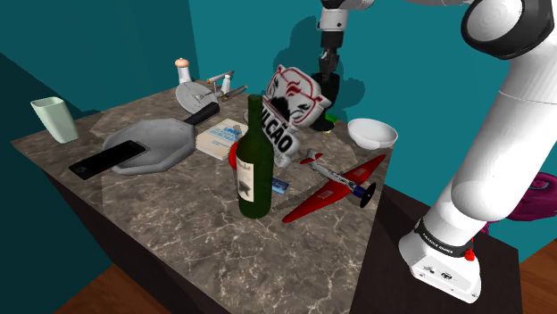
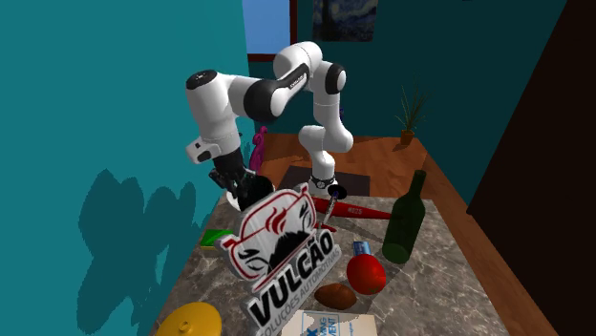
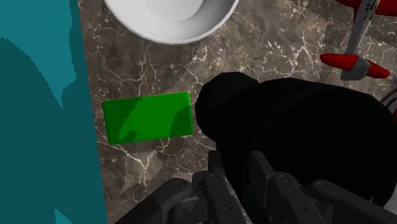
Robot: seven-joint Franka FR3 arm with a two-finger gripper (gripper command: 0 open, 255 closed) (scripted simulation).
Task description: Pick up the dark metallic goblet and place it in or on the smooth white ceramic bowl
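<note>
Nearest the stand, a red toy plane (image 1: 335,183) is lying on the marble table (image 1: 178,192). A green wine bottle (image 1: 255,161) is standing upright just beside it, toward the shoulder view's left. Behind those, a big white sign (image 1: 290,111) with red and black lettering is standing up and kinda walling off the middle of the table. The white bowl (image 1: 372,132) is sitting past the plane toward the teal wall (image 1: 241,36), with a flat green block (image 3: 147,118) lying near it. The goblet (image 3: 305,127) is looking plain glossy black, not much detail showing really. The gripper (image 1: 329,76) is clamping it between its fingers, hanging just behind the sign, close over the block and a bit short of the bowl.
</note>
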